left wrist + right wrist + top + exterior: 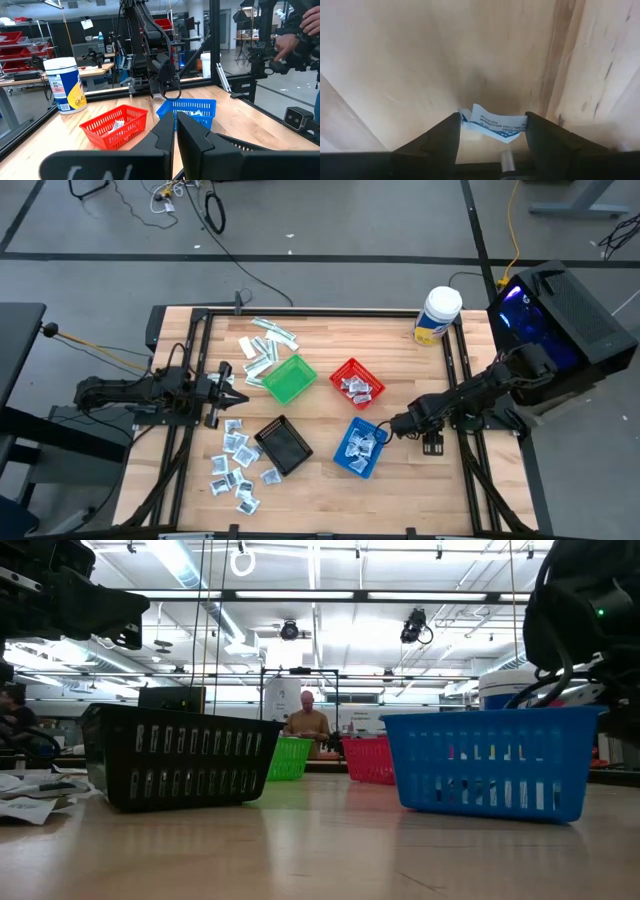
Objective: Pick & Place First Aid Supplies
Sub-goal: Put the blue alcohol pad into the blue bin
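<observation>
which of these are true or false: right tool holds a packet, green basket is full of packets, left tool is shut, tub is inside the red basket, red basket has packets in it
1. The right tool holds a white-and-blue packet between its fingers. True.
2. The green basket is full of packets. False: it looks empty in the high view.
3. The left tool is shut. True.
4. The white-lidded tub sits inside the red basket. False: it stands on the table near the far right corner, apart from the basket.
5. The red basket has packets in it. True.
</observation>
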`<state>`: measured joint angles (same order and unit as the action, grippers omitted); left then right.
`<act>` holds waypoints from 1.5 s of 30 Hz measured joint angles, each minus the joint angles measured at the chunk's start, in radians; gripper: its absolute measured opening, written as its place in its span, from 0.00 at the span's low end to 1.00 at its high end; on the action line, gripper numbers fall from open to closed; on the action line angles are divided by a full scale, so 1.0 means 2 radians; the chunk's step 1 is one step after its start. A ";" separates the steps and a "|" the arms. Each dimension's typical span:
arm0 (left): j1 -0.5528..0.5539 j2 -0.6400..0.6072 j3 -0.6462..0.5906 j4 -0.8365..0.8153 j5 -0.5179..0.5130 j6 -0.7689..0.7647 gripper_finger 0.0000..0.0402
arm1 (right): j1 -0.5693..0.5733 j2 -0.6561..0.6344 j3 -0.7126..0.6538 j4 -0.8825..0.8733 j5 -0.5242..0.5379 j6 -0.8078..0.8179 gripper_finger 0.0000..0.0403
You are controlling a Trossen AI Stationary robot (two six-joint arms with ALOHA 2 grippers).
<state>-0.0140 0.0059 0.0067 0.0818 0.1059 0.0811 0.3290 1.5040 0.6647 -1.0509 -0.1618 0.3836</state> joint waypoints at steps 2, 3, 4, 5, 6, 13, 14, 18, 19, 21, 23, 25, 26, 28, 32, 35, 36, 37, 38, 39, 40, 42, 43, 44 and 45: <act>0.000 0.000 0.000 0.000 0.000 0.000 0.06 | 0.000 -0.007 0.000 -0.008 0.000 0.000 0.55; 0.000 0.000 0.000 0.000 0.000 0.000 0.06 | 0.000 -0.013 0.000 -0.010 0.000 0.000 0.55; 0.000 0.000 0.000 0.000 0.000 0.000 0.06 | 0.000 -0.019 0.000 -0.013 0.001 0.000 0.55; 0.000 0.000 0.000 0.000 0.000 0.000 0.06 | 0.000 -0.027 0.000 -0.018 0.005 0.000 0.55; 0.000 0.000 0.000 0.000 0.000 0.000 0.06 | 0.000 -0.034 0.000 -0.024 0.009 0.000 0.55; 0.000 0.000 0.000 0.000 0.000 0.000 0.06 | 0.000 -0.076 0.001 -0.048 0.011 0.015 0.55; 0.000 0.000 0.000 0.000 0.000 0.000 0.06 | 0.000 -0.079 0.004 -0.051 0.011 0.015 0.55; 0.000 0.000 0.000 0.000 0.000 0.000 0.06 | 0.000 -0.094 0.027 -0.057 0.019 0.012 0.55; 0.000 0.000 0.000 0.000 0.000 0.000 0.06 | 0.000 -0.099 0.034 -0.057 0.025 0.012 0.55; 0.000 0.000 0.000 0.000 0.000 0.000 0.06 | 0.000 -0.106 0.051 -0.057 0.034 0.011 0.55; 0.000 0.000 0.000 0.000 0.000 0.000 0.06 | 0.000 -0.109 0.070 -0.056 0.042 0.011 0.55; 0.000 0.000 0.000 0.000 0.000 0.000 0.06 | 0.000 -0.109 0.091 -0.054 0.049 0.006 0.55; 0.000 0.000 0.000 0.000 0.000 0.000 0.06 | 0.000 -0.109 0.102 -0.052 0.053 0.000 0.55; 0.000 0.000 0.000 0.000 0.000 0.000 0.06 | 0.000 -0.109 0.122 -0.039 0.059 -0.014 0.55; 0.000 0.000 0.000 0.000 0.000 0.000 0.06 | 0.000 -0.109 0.152 0.000 0.077 -0.054 0.55; 0.000 0.000 0.000 0.000 0.000 0.000 0.06 | 0.000 -0.109 0.161 0.047 0.088 -0.095 0.55; 0.000 0.000 0.000 0.000 0.000 0.000 0.06 | 0.000 -0.109 0.162 0.065 0.090 -0.106 0.55; 0.000 0.000 0.000 0.000 0.000 0.000 0.06 | 0.000 -0.108 0.162 0.081 0.090 -0.114 0.55; 0.000 0.000 0.000 0.000 0.000 0.000 0.06 | 0.000 -0.107 0.162 0.098 0.091 -0.122 0.55; 0.000 0.000 0.000 0.000 0.000 0.000 0.06 | 0.000 -0.105 0.162 0.115 0.091 -0.129 0.55; 0.000 0.000 0.000 0.000 0.000 0.000 0.06 | 0.000 -0.101 0.162 0.130 0.091 -0.135 0.55; 0.000 0.000 0.000 0.000 0.000 0.000 0.06 | 0.000 -0.093 0.162 0.157 0.090 -0.146 0.55; 0.000 0.000 0.000 0.000 0.000 0.000 0.06 | 0.000 -0.089 0.162 0.169 0.090 -0.149 0.55; 0.000 0.000 0.000 0.000 0.000 0.000 0.06 | 0.000 -0.084 0.162 0.180 0.090 -0.149 0.55; 0.000 0.000 0.000 0.000 0.000 0.000 0.06 | 0.000 -0.080 0.162 0.190 0.090 -0.151 0.55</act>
<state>-0.0143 0.0063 0.0071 0.0818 0.1059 0.0811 0.3286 1.3444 0.9878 -0.6703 0.0189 0.0822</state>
